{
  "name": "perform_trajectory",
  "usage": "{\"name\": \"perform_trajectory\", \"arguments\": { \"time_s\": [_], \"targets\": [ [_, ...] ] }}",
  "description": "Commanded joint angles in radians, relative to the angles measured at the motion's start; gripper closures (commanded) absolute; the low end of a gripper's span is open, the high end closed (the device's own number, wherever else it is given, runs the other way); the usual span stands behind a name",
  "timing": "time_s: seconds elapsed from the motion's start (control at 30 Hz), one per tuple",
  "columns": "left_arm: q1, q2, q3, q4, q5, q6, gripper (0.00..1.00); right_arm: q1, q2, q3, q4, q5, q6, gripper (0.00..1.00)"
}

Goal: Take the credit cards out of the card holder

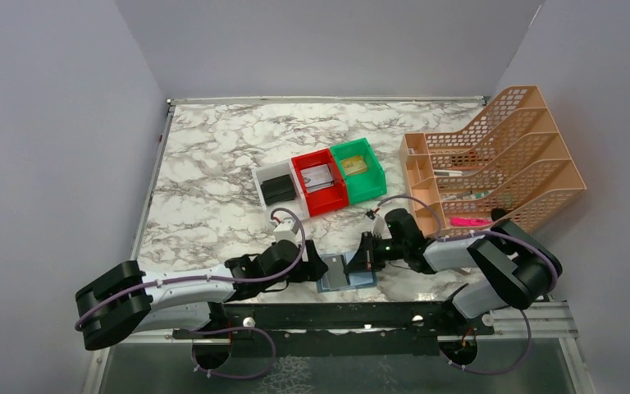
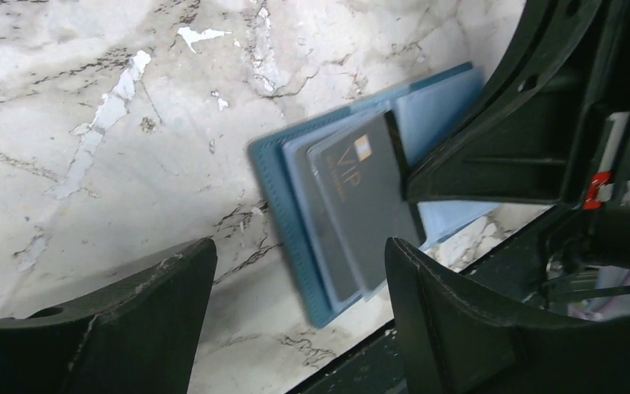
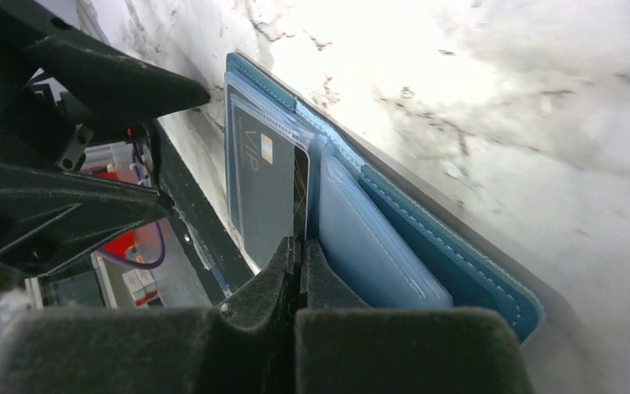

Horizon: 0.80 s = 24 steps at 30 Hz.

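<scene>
The teal-blue card holder (image 1: 351, 275) lies open on the marble table by the front edge, light blue pockets up. It also shows in the left wrist view (image 2: 283, 205) and the right wrist view (image 3: 426, 238). A dark grey VIP card (image 2: 365, 205) sticks partly out of a pocket. My right gripper (image 1: 367, 253) is shut on that card's edge (image 3: 267, 185), its fingertips (image 3: 283, 263) pressed together over it. My left gripper (image 2: 299, 250) is open and empty, just left of the holder (image 1: 316, 267), its fingers either side of the holder's near corner, not touching it.
A red bin (image 1: 320, 182) and a green bin (image 1: 359, 168) stand mid-table, beside a black wallet on a white box (image 1: 277, 189). A peach file organiser (image 1: 500, 156) fills the right side. The black front rail (image 1: 336, 316) runs just below the holder.
</scene>
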Motion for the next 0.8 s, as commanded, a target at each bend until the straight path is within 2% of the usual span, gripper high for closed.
{"name": "perform_trajectory", "arguments": {
  "time_s": [0.0, 0.33, 0.47, 0.77],
  "targets": [
    [0.049, 0.028, -0.032, 0.155, 0.14, -0.027, 0.23, 0.048, 0.064, -0.015, 0.073, 0.006, 0.019, 0.99],
    [0.068, 0.15, -0.05, 0.242, 0.229, -0.037, 0.44, 0.054, 0.083, -0.009, 0.081, -0.012, 0.008, 0.99],
    [0.068, 0.193, -0.031, 0.237, 0.239, -0.025, 0.58, 0.056, 0.102, -0.03, 0.131, -0.021, 0.035, 0.99],
    [0.066, 0.17, 0.002, 0.238, 0.256, 0.037, 0.8, 0.056, 0.118, -0.044, 0.167, -0.012, 0.062, 0.99]
  ]
}}
